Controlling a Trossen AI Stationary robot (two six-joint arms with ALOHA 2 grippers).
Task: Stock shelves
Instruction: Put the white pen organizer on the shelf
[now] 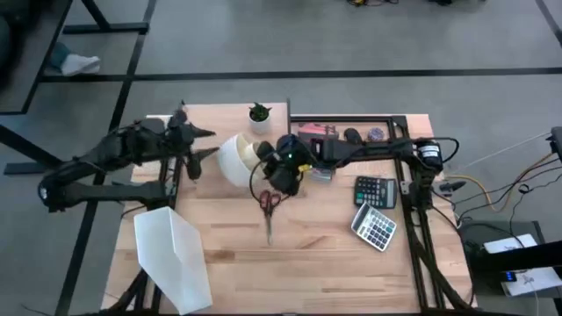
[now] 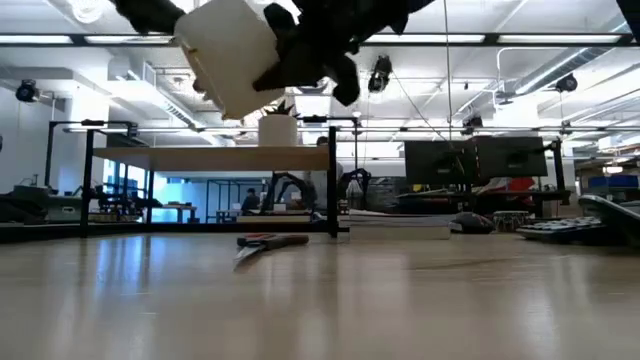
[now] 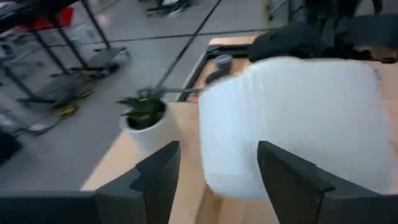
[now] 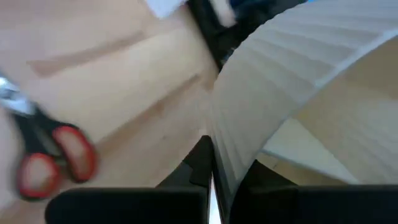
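Wooden tabletop (image 1: 307,254) scene: right gripper (image 1: 279,167) clamps white bin (image 1: 235,160) by its rim, held aloft to clear riser shelf (image 2: 230,158); left gripper (image 1: 204,143) fingers spread, idle alongside.

A light-wood desk (image 1: 307,254) is carrying the things. Red-handled scissors (image 1: 269,207) are lying near its middle, two calculators (image 1: 376,211) are sitting toward the right edge, and a white angled file holder (image 1: 174,254) is standing at the front left. A small potted plant (image 1: 259,114) is sitting on the shelves (image 2: 230,157) at the back.
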